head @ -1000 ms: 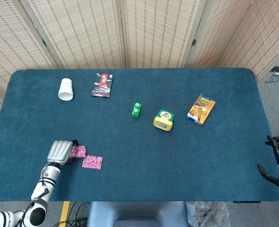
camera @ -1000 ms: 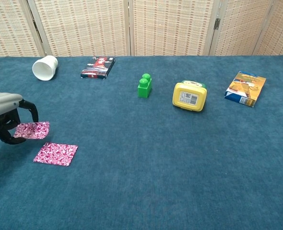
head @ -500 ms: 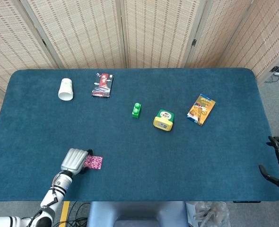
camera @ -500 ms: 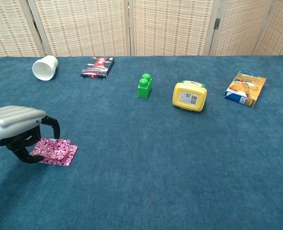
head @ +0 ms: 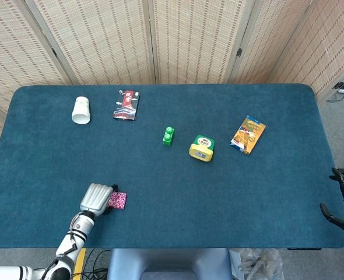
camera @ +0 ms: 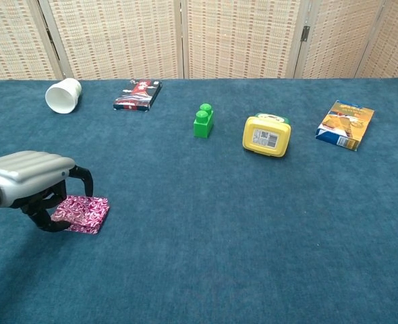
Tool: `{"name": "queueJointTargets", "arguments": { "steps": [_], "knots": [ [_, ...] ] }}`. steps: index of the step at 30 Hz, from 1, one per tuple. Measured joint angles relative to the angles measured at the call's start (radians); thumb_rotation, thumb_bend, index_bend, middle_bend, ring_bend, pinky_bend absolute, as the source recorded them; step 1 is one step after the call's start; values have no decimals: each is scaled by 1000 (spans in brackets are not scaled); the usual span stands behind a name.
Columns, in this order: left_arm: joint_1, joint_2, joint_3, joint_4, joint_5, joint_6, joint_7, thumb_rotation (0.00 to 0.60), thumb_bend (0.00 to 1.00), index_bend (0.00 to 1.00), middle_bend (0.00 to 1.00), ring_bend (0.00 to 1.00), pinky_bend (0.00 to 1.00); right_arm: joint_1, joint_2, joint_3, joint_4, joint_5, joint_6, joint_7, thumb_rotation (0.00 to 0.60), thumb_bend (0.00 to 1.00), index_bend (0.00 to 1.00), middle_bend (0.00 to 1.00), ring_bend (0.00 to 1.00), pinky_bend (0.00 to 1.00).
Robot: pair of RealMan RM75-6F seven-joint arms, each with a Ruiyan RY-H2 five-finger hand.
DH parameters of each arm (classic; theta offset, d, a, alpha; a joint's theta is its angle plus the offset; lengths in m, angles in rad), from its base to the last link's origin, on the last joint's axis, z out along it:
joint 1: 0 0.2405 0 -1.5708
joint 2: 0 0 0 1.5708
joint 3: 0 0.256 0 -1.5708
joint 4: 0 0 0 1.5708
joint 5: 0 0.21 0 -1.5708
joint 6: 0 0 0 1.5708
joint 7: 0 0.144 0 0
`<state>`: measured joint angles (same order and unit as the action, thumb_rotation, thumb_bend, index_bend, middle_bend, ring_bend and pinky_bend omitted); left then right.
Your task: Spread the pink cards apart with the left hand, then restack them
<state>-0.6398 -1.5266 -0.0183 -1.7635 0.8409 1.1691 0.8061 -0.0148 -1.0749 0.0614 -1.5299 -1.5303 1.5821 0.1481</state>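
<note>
Since a second ago the left hand (camera: 29, 177) has carried one pink card rightward onto the other, so only one pink patch shows where two lay apart. Largest is the bench (head: 160, 221), covered in blue cloth, with wicker screens (head: 160, 35) standing behind it. On its near left part the left hand arches knuckles-up over the cards (camera: 83, 212), its dark fingers (camera: 47, 217) curled down onto their left edge; whether they actually pinch a card or only rest on it I cannot tell. The cards lie flat, their right portion sticking out from under the hand, and from the head view they read as a single small pink square (head: 117, 200). At the far right edge the right hand (head: 342, 198) sits just off the bench, only dark fingers showing, so its state is unclear. Well apart from the cards, along the far side, lie a snack packet (head: 248, 135) at right, a dark packet (head: 126, 105) at left, a white cup (head: 81, 110) on its side, a yellow box (head: 202, 148), and a green brick (head: 168, 135).
</note>
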Motion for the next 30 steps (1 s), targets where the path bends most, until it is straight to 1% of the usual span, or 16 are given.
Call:
{"name": "queueJointTargets", "arguments": {
  "steps": [30],
  "knots": [
    [0, -19, 12, 6, -19, 21, 23, 600, 315, 342, 936, 893, 1000, -9, -3, -4, 1, -6, 12, 0, 600, 332, 53, 267, 117, 137]
  ]
}}
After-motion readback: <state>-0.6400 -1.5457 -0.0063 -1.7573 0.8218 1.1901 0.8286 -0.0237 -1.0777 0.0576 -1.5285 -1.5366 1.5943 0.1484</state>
